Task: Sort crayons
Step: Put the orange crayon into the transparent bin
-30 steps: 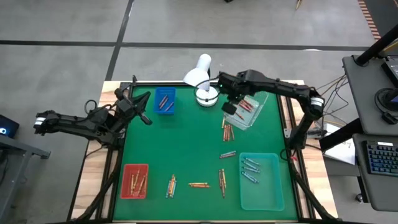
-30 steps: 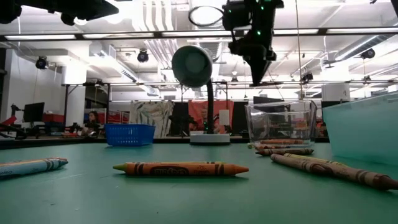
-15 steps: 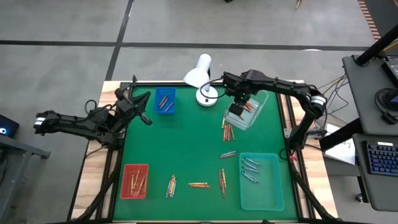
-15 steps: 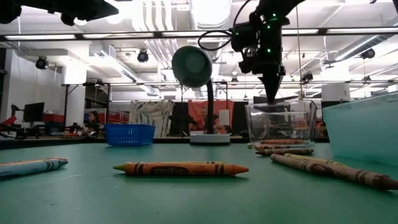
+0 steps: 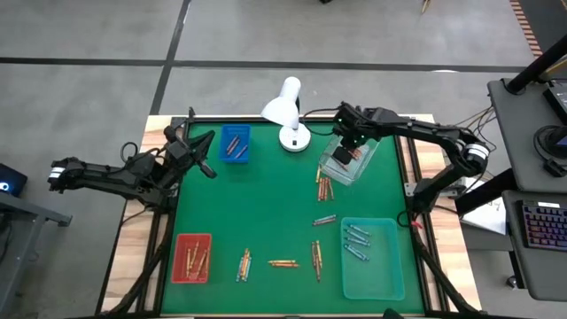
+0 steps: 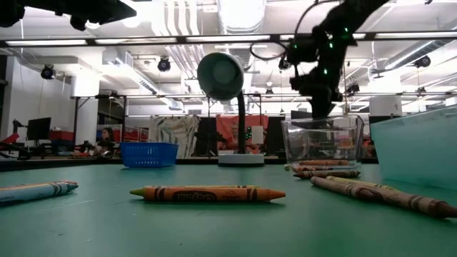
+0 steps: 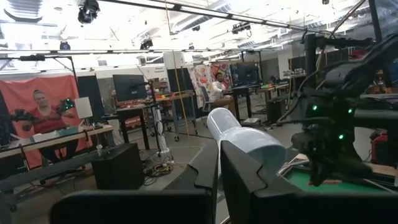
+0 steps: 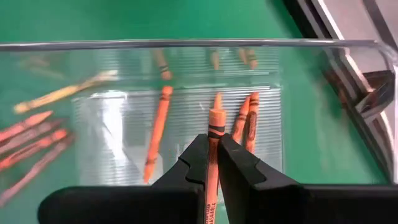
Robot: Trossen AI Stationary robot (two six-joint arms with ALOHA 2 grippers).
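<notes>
Setting: open-plan robotics lab or workshop. Evidence follows.

Low view: exposed ceiling with ducting and strip lights [image 6: 178,37], spot fixtures, and a person seated at a distant desk [image 6: 106,139] beside a monitor [image 6: 38,128].

Left wrist view: rows of workbenches [image 7: 152,99] with monitors, loose cables on a concrete floor, people seated at stations, and printed banners [image 7: 211,70] on the far wall.

High view: green-topped test table [image 5: 266,204] on grey concrete, with a keyboard [image 5: 542,226] on a side desk.

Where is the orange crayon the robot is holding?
The orange crayon is pinched in the right claw, right above the clear tray at the table's far right, beside the white lamp.
</notes>
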